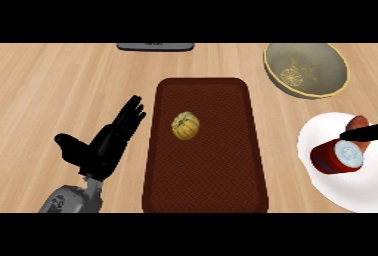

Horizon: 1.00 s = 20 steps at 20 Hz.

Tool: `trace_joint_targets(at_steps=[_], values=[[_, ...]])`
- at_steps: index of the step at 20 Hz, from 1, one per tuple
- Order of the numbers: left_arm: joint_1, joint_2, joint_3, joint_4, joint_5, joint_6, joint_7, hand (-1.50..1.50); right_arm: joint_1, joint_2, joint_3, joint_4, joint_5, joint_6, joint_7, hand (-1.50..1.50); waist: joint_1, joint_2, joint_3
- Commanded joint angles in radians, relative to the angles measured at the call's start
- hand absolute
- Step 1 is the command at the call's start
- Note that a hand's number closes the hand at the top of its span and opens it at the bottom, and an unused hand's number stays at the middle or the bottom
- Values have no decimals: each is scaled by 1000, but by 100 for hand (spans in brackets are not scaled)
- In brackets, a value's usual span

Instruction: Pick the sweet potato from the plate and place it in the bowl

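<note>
1. Pale wood counter beneath us; our left hand rests at lower left, fingers straight and spread, holding nothing.
2. On the white plate at right, a reddish sweet potato lies beside a red can.
3. Only a dark fingertip of our right hand shows, touching the sweet potato; we cannot tell its grip.
4. The bowl waits beyond the plate, a short carry.
5. A brown mat holds a small yellow squash.
</note>
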Motion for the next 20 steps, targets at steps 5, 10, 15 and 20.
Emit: trace_joint_targets(at_steps=[5,10,15,20], values=[[21,-24,26,33,-21,-23,-33,0,-25,81,28,54,14,70,142,-150,-12,-1,1],[-17,-38,44,68,-42,-50,-11,0,-91,124,1,236,74,85,10,-150,-9,1,2],[34,-53,53,11,-66,-57,10,0,-23,158,-20,151,119,91,45,-150,-17,-2,2],[56,-54,82,-47,-72,-56,51,0,-62,182,-53,175,163,109,60,-150,-15,-3,2]])
